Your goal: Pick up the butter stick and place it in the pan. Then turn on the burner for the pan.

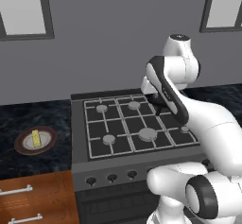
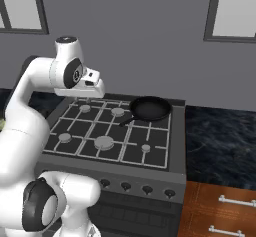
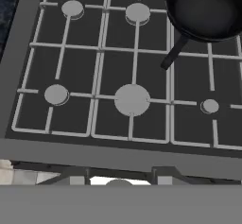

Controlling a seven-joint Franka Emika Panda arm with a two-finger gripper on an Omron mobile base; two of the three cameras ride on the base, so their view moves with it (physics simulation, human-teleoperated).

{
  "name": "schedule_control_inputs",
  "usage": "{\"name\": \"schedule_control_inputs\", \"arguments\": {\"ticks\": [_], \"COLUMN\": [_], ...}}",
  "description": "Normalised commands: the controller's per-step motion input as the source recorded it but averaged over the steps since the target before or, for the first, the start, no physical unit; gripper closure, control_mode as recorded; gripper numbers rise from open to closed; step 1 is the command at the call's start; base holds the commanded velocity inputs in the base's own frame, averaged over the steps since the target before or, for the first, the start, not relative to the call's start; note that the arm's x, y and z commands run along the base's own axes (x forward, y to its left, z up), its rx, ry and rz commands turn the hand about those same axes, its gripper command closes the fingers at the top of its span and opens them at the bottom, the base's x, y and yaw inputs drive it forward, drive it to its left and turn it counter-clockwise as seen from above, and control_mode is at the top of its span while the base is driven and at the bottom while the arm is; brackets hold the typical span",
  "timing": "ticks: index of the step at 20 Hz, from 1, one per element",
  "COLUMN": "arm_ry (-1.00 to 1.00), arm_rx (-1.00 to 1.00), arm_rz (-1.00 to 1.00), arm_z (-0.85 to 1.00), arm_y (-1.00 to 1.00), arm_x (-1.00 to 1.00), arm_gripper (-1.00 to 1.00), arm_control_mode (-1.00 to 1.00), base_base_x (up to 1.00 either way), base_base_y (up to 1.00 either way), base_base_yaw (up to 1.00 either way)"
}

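end effector (image 2: 88,100) above the stove (image 2: 112,131), fingers spread open, empty; pan (image 2: 150,108) well apart

I see the stove (image 1: 127,124), five burners under a pale grate, knobs (image 2: 146,189) along its front. Left of it, a brown-rimmed plate (image 1: 23,146) on dark counter (image 1: 42,114); wooden drawers (image 1: 35,194) below, apparently two.

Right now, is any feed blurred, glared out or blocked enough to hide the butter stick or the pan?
Left base view: evenly lit, slightly soft, no glare; butter stick clear on its plate, the arm blocks the stove's far right. Right base view: pan sharp on the far right burner. Hand view: pan rim cropped at the top edge, flat shadowless light.
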Motion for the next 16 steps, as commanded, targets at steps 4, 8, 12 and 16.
{"name": "schedule_control_inputs", "arguments": {"ticks": [4, 8, 12, 16], "arm_ry": [0.0, 0.0, 0.0, 0.01], "arm_rx": [0.0, -0.04, -0.11, -0.11], "arm_rz": [0.0, -0.03, -0.01, 0.0], "arm_z": [-0.01, -0.24, -0.45, -0.51], "arm_y": [0.09, 0.95, 1.0, 0.87], "arm_x": [-0.19, -0.03, 0.0, -0.22], "arm_gripper": [-1.0, -1.0, -1.0, -1.0], "arm_control_mode": [-1.0, -1.0, -1.0, -1.0], "base_base_x": [0.0, 0.0, 0.0, 0.0], "base_base_y": [0.0, 0.0, 0.0, 0.0], "base_base_yaw": [0.0, 0.0, 0.0, 0.0]}}
